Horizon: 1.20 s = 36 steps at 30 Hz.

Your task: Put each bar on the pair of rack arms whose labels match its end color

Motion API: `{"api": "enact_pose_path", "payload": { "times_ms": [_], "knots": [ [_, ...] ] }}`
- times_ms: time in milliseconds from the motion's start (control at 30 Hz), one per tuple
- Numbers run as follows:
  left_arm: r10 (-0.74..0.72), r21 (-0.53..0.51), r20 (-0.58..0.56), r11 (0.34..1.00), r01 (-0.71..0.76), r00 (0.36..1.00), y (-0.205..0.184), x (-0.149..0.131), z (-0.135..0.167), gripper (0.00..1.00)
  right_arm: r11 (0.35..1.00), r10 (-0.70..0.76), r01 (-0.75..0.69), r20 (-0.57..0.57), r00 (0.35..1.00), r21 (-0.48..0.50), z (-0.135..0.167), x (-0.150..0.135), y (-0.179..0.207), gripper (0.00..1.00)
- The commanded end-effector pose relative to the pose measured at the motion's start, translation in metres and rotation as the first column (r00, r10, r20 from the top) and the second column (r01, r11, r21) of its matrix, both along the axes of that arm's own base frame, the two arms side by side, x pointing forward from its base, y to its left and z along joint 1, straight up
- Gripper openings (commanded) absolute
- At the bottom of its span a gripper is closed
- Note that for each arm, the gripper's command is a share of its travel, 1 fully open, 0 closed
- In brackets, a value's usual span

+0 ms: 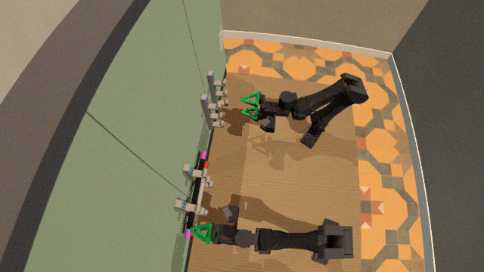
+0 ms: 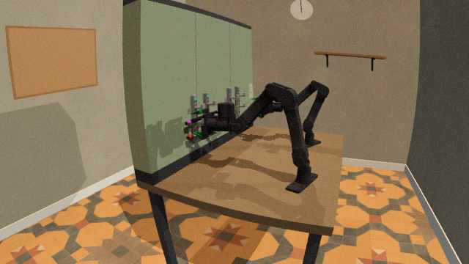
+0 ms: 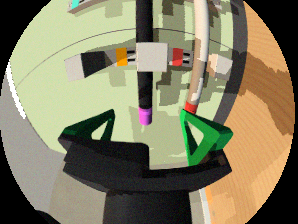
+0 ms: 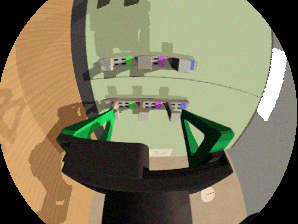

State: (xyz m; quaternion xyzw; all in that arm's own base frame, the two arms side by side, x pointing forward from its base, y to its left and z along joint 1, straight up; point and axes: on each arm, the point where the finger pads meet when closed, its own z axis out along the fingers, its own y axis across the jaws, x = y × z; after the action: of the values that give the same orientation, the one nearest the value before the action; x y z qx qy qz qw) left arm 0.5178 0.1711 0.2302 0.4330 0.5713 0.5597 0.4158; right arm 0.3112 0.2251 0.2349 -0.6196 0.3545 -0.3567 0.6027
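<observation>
Left gripper wide, empty; magenta-ended bar on its rack, toward 12 o'clock in wrist view; closing may drag red-ended bar off, its tip crowding the 3-o'clock finger.
</observation>
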Motion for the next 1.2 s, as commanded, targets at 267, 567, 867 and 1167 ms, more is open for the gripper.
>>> {"api": "enact_pose_path", "payload": {
  "times_ms": [267,567,867,1167],
  "knots": [
    [0.001,-0.001,0.03,1.0,-0.001,1.0,0.005,0.019,0.017,1.0,1.0,-0.002,0.002,0.009,1.0,0.022,0.007,-0.002,-0.005,1.0],
    [0.001,-0.001,0.03,1.0,-0.001,1.0,0.006,0.024,0.018,1.0,1.0,-0.002,0.002,0.009,1.0,0.022,0.007,-0.002,-0.005,1.0],
    [0.001,-0.001,0.03,1.0,-0.001,1.0,0.004,0.028,0.018,1.0,1.0,-0.002,0.002,0.009,1.0,0.022,0.007,-0.002,-0.005,1.0],
    [0.001,-0.001,0.03,1.0,-0.001,1.0,0.003,0.029,0.018,1.0,1.0,-0.002,0.002,0.009,1.0,0.022,0.007,-0.002,-0.005,1.0]
  ]
}}
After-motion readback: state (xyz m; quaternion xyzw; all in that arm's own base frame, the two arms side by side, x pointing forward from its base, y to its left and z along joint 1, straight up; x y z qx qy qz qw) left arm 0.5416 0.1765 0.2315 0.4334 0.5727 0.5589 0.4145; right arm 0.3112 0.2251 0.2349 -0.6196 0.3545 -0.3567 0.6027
